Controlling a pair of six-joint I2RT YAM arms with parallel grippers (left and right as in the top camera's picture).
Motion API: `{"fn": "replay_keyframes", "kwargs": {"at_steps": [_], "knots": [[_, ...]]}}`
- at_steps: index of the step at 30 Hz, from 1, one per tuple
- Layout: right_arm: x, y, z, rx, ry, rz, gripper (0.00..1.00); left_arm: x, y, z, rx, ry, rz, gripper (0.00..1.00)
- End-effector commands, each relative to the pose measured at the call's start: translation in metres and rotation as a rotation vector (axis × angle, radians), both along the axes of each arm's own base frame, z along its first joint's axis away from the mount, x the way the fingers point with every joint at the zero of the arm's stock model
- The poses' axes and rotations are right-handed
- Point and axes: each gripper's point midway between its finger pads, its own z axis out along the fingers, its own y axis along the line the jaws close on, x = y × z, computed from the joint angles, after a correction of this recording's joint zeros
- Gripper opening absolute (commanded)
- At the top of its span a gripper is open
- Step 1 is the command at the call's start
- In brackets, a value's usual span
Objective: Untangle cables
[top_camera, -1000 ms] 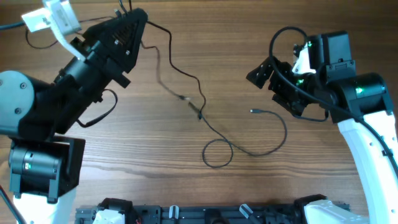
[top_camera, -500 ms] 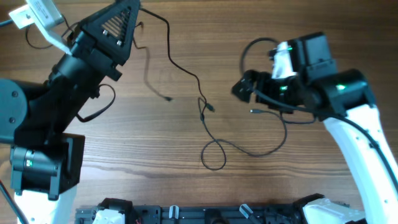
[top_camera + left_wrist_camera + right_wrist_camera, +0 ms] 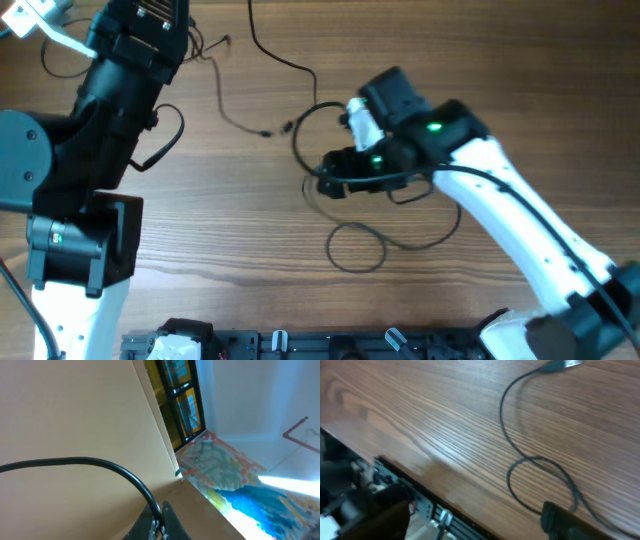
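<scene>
Thin dark cables lie as loose strands on the wooden table (image 3: 500, 80). One cable (image 3: 290, 65) runs down from the top edge. A fainter strand (image 3: 232, 118) ends in a small plug. A third forms a loop (image 3: 355, 245) near the front. My left gripper (image 3: 159, 522) is lifted off the table, aimed at a wall, and shut on a black cable (image 3: 100, 462). My right gripper (image 3: 322, 180) hovers low over the middle strand. In the right wrist view its jaws (image 3: 480, 522) stand wide apart over the cable loop (image 3: 540, 482), with nothing between them. A silvery plug (image 3: 565, 364) shows at the top.
A black rail (image 3: 330, 345) lines the table's front edge and also shows in the right wrist view as the rail (image 3: 420, 500). The left arm's base (image 3: 80, 250) fills the left side. The right arm's own thicker black cable (image 3: 305, 125) arcs beside its wrist.
The right arm has swung left and down over the middle strands. The left arm has pulled up and away with its cable, and the strands have come apart.
</scene>
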Motion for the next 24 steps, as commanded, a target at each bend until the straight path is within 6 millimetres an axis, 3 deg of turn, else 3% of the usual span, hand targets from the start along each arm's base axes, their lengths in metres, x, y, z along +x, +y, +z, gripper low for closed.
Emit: {"fn": "replay_keyframes", "kwargs": {"at_steps": [1, 8, 11, 19, 24], "knots": [[0.012, -0.004, -0.027, -0.122, 0.021, -0.095, 0.8, -0.002, 0.007, 0.005, -0.023, -0.003, 0.023, 0.04], [0.019, -0.002, -0.031, -0.12, 0.023, -0.135, 0.82, 0.013, 0.009, -0.029, 0.03, 0.13, 0.056, 0.04], [0.022, -0.007, -0.031, -0.126, 0.027, -0.151, 0.84, 0.018, 0.018, -0.04, 0.034, 0.179, 0.088, 0.04], [0.026, -0.016, -0.032, -0.132, 0.051, -0.203, 0.85, 0.029, 0.047, -0.046, 0.026, 0.207, 0.179, 0.04], [0.026, -0.016, -0.032, -0.132, 0.05, -0.202, 0.85, 0.051, 0.061, -0.071, 0.069, 0.278, 0.23, 0.04]]}}
